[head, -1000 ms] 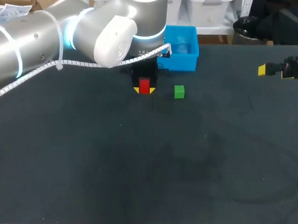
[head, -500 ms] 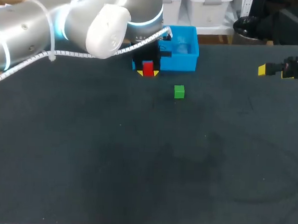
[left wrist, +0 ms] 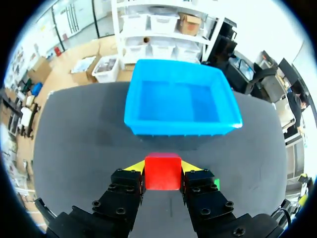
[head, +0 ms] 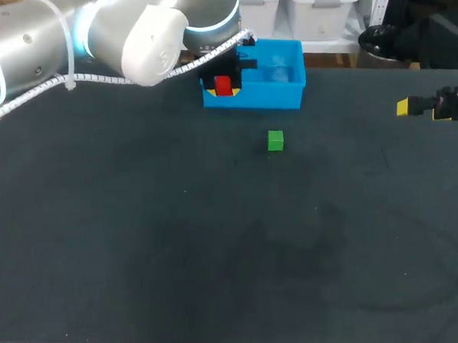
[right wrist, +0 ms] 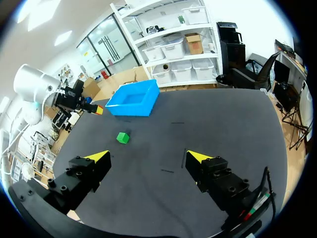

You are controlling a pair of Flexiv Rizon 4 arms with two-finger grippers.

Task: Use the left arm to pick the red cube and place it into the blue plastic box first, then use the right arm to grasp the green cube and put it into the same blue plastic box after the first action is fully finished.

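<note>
My left gripper (head: 223,87) is shut on the red cube (head: 223,84) and holds it in the air at the near left corner of the blue plastic box (head: 273,93). In the left wrist view the red cube (left wrist: 162,171) sits clamped between the yellow-tipped fingers (left wrist: 133,168), with the empty blue plastic box (left wrist: 179,101) just ahead. The green cube (head: 275,140) rests on the dark table in front of the box. My right gripper (head: 418,108) hangs open at the far right; its wrist view shows the right gripper (right wrist: 149,158) empty, the green cube (right wrist: 123,137) and the blue plastic box (right wrist: 134,99) well ahead.
The dark table mat (head: 225,248) stretches wide in front of the cubes. The box stands at the table's back edge.
My left arm has lifted the red cube off the table and carried it back towards the blue box. The green cube and the right arm have stayed put.
</note>
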